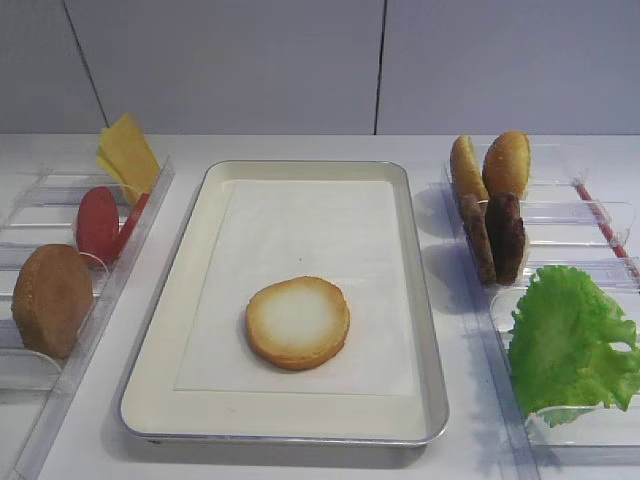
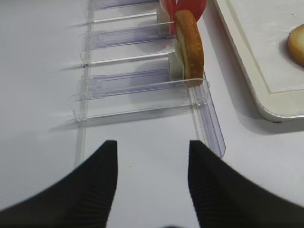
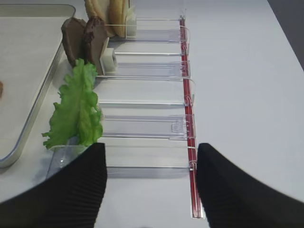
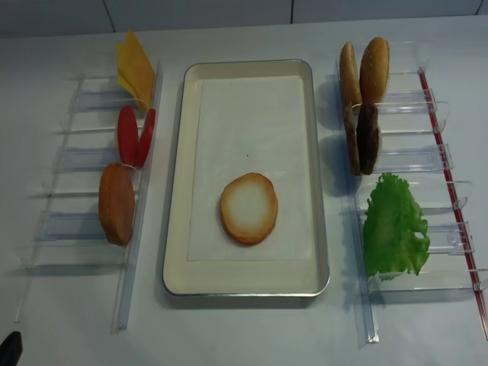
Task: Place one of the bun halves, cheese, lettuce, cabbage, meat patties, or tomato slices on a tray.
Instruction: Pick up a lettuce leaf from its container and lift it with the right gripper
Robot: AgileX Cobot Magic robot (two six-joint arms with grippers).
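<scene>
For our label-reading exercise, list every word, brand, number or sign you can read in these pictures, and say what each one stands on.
None: no readable text appears in any view.
The tray and its white paper sheet are blank.
The clear plastic bins carry no print; the red strip along one rack is plain colour.
The bun halves, cheese, tomato slices, meat patties and lettuce bear no marks.

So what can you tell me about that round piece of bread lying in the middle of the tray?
The bun half is a round bread disc lying flat, cut side up: a pale toasted face ringed by a golden-brown crust. It rests on the white paper sheet lining the metal tray, toward the near end and roughly centred between the long sides. Nothing else touches it; no claw is near it.
</scene>
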